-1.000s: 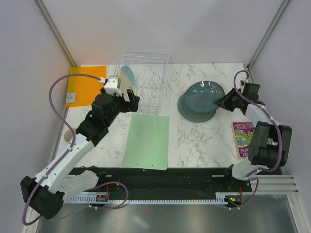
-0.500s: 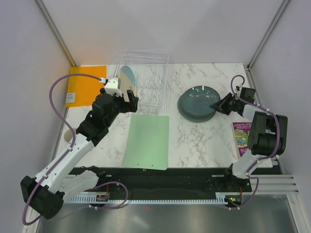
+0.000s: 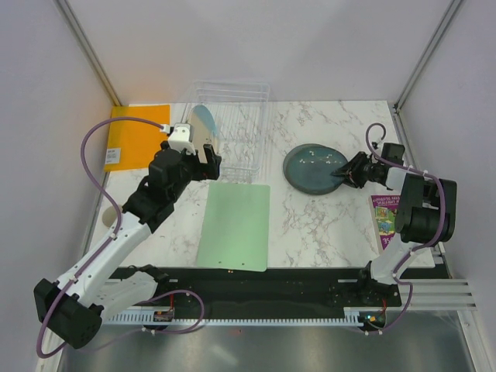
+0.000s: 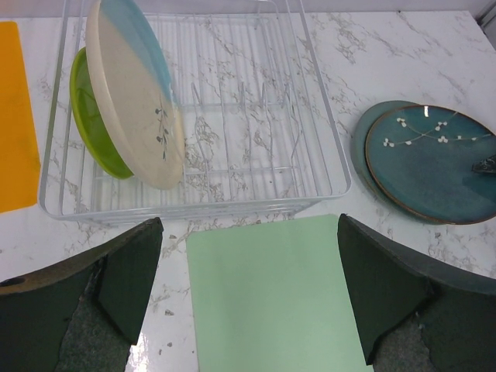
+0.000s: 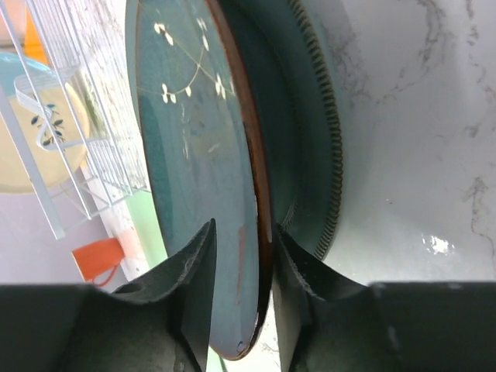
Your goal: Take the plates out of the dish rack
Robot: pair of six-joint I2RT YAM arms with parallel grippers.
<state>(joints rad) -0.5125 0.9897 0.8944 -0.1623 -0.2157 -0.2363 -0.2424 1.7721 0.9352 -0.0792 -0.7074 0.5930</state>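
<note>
two likely stiff, slick, breakable plates (image 4: 136, 93) are standing in the dish rack (image 4: 232, 205), best taken by the top rim; the left pincer (image 4: 244, 232) is hovering spread, the right pincer (image 5: 242, 240) is letting go of the rim of the teal plate (image 3: 310, 164).

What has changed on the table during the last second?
The right gripper came down and laid the teal plate, which was tilted before, nearly flat on the darker plate. It is letting go of the plate's rim. The left gripper stayed open in front of the rack. The cream plate and the green plate still stand in the rack.
</note>
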